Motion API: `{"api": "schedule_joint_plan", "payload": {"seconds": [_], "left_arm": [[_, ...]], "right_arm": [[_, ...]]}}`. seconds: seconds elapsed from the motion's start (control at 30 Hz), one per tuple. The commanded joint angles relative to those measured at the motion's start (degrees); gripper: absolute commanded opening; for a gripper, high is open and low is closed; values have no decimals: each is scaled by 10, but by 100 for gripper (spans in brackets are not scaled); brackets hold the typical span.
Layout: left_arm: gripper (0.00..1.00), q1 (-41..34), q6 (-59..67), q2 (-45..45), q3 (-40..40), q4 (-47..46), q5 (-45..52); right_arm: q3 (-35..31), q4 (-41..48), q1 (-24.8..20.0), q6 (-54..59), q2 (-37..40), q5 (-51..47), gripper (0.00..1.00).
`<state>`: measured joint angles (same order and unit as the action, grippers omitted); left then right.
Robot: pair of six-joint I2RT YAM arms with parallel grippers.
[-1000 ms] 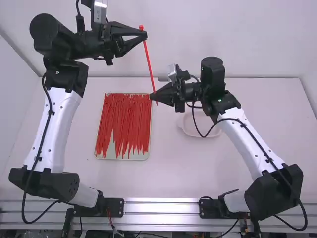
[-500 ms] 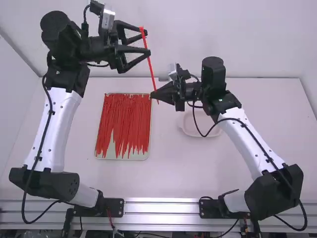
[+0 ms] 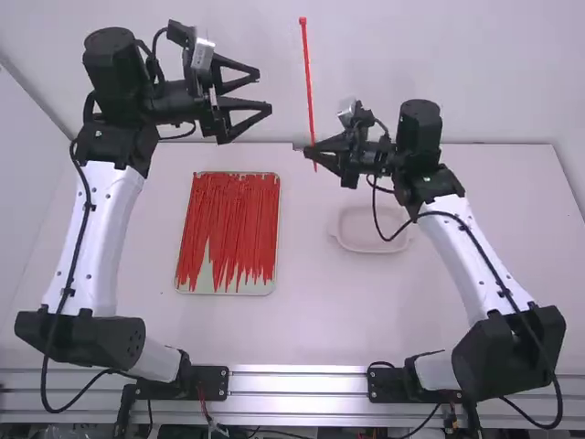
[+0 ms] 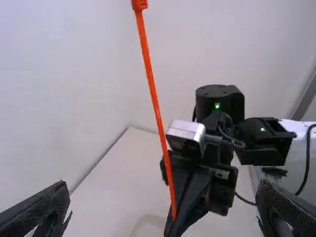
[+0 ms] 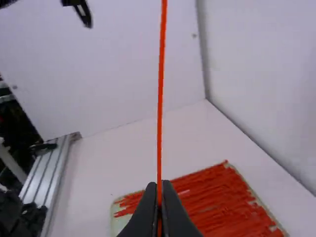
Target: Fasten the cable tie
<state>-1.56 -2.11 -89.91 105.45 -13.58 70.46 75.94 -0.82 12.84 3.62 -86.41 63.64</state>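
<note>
**Right gripper** [image 3: 316, 152]: clenched on the single red cable tie [image 3: 307, 82]. The right wrist view shows both fingers [image 5: 148, 207] pressed together on the strap, close to its tail end. The grip sits above the table's far edge, near the middle of the high view.

**Cable tie:** it is held clear of the table and stands nearly upright. It runs from the grip toward 12 o'clock, with a slight lean toward 11. Its square head [image 3: 303, 20] is at the top, against the back wall. A short piece of tail shows below the fingers.

**Left gripper** [image 3: 264, 91]: released, with nothing between the jaws, which are spread wide. It hangs in the air at about 10 o'clock from the right gripper, apart from the strap and pointing toward it. In the left wrist view its two fingers [image 4: 47, 210] sit far apart, with the tie and the right gripper between them and farther off.

**Surroundings:**
- A tray [image 3: 225, 291] lies flat on the white table [image 3: 110, 183] at 7 o'clock from the right gripper. It holds a layer of red cable ties [image 3: 228, 229] laid side by side.
- A shallow white dish [image 3: 366, 248] sits at 5 o'clock, under the right forearm.
</note>
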Motion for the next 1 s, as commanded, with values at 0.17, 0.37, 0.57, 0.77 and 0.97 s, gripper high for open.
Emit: {"api": "schedule_joint_plan", "payload": {"seconds": [0.17, 0.37, 0.57, 0.77, 0.97], "left_arm": [[99, 1, 15, -3, 5, 6, -26], [99, 1, -1, -3, -16, 39, -27], [99, 1, -56, -3, -44, 118, -26], [99, 1, -103, -3, -71, 175, -60], [99, 1, -109, -3, -71, 171, -61]], "right_arm": [[40, 21, -46, -22, 12, -85, 0], [73, 74, -76, -23, 12, -227, 0], [78, 107, -83, -24, 10, -344, 0], [77, 148, -59, -51, -6, -523, 0], [76, 174, -21, -89, -24, -679, 0]]}}
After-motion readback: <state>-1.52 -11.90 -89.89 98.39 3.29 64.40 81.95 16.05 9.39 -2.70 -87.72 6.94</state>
